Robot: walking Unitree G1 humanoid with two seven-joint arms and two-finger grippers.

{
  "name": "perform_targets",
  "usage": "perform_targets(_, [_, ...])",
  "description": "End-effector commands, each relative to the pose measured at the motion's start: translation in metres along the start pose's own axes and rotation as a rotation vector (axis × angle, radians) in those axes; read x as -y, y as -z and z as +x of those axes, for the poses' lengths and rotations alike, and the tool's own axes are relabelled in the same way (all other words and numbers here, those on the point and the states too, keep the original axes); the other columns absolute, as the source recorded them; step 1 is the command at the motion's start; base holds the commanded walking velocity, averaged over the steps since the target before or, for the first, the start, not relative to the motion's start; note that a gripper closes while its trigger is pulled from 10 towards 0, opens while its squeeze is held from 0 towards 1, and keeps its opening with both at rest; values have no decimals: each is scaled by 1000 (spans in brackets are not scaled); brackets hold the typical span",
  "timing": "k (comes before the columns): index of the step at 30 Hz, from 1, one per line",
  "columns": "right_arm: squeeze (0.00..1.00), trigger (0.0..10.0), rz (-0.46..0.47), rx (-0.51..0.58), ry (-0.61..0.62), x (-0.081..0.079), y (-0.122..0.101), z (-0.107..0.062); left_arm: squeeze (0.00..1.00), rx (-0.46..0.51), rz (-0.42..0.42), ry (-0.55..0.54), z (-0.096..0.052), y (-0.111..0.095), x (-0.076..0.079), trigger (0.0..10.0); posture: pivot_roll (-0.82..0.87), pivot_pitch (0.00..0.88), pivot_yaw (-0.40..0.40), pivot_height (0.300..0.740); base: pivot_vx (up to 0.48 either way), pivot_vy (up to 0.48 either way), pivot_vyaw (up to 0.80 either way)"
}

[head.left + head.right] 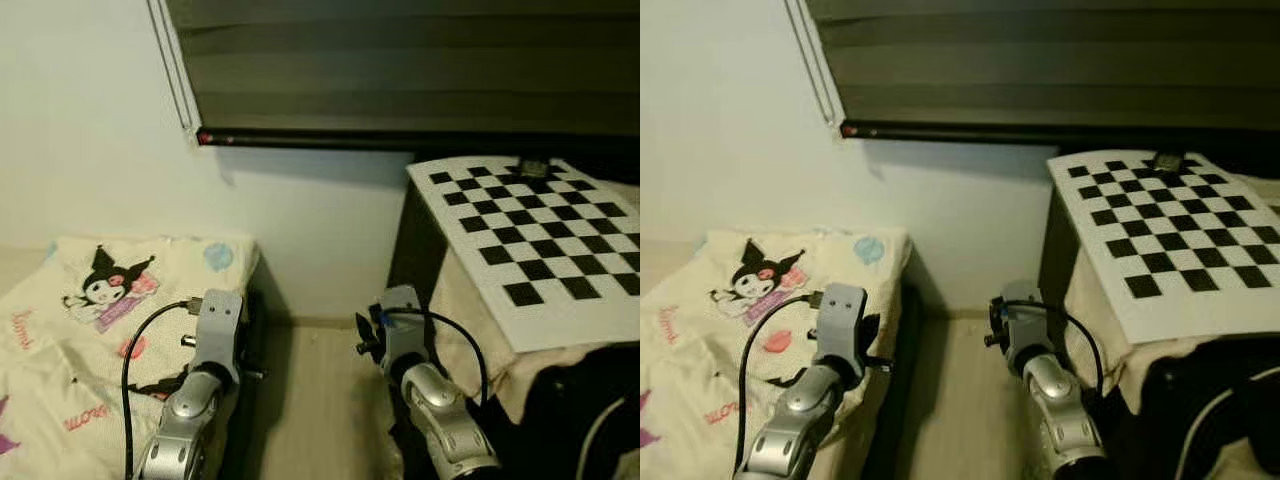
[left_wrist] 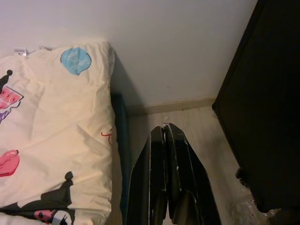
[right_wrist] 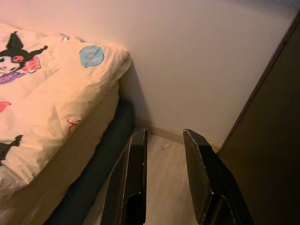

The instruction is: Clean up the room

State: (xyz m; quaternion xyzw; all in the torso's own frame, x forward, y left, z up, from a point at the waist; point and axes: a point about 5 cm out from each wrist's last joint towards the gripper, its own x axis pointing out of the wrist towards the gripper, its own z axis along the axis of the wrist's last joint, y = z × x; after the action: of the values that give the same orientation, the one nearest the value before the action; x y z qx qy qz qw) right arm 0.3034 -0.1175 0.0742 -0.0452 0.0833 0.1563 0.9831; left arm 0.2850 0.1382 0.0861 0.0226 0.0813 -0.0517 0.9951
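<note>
A bed with a cream blanket (image 1: 110,310) printed with cartoon figures fills the lower left. My left arm (image 1: 205,380) hangs beside the bed's edge, and my left gripper (image 2: 165,133) is shut with nothing between its fingers, pointing at the floor strip. On the other side my right arm (image 1: 420,385) hangs next to a dark cabinet. My right gripper (image 3: 164,136) stands open and empty above the pale floor between bed and cabinet.
A black-and-white checkerboard sheet (image 1: 540,240) lies on a cloth-covered surface at the right, with a small dark object (image 1: 530,167) at its far edge. The dark cabinet (image 1: 412,240) stands below it. A narrow wooden floor strip (image 1: 320,400) runs to the white wall (image 1: 90,130); dark blinds (image 1: 400,60) hang above.
</note>
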Motion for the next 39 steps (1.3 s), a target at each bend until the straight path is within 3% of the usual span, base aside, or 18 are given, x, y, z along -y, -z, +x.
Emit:
perform_targets(1, [0,10000,18,-15,-13,-5,4,0,0,-23,12,-10,-2,5,-4,10000,-59,104,35,740,0,0,0])
perform_targets(13, [0,10000,19,-14,-16,-5,4,0,0,-16,7,-7,-3,5,-4,10000,-57,99,35,740,0,0,0])
perform_targets(14, [0,10000,-26,-9,-24,-6,3,0,0,-14,12,-6,-3,5,-4,10000,-53,100,35,740,0,0,0])
perform_targets(16, [0,10000,-105,-7,-51,-10,2,1,0,-16,18,-10,-3,5,-5,10000,-52,102,34,740,0,0,800])
perform_targets(18, [0,10000,-117,-9,-59,-11,2,1,0,-17,15,-12,-3,6,-5,10000,-52,102,34,740,0,0,800])
perform_targets(39, [0,10000,-90,-16,3,-1,2,2,0,-58,47,14,-8,17,-5,10000,-50,105,33,740,0,0,800])
